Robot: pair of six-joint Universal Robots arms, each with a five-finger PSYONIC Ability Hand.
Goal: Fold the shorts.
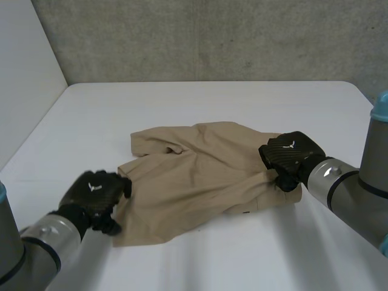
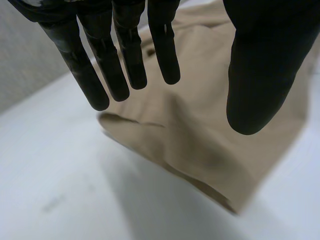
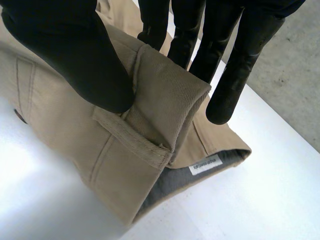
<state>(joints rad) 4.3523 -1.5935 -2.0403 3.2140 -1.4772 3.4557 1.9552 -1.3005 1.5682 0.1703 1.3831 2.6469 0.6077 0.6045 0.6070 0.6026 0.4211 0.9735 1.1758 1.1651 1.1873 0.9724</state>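
Tan shorts (image 1: 194,176) lie crumpled on the white table (image 1: 212,103), with the waistband at the right and a leg toward the front left. My right hand (image 1: 288,154) sits on the waistband end. In the right wrist view its thumb (image 3: 65,50) and fingers pinch a raised fold of the waistband (image 3: 165,95), next to a belt loop and a white label (image 3: 206,164). My left hand (image 1: 94,194) hovers at the left leg's hem. In the left wrist view its fingers (image 2: 125,50) are straight and spread above the shorts (image 2: 200,135), holding nothing.
A grey concrete wall (image 1: 212,36) runs behind the table, and a white panel (image 1: 24,73) stands along its left side. Bare tabletop lies in front of the shorts and behind them.
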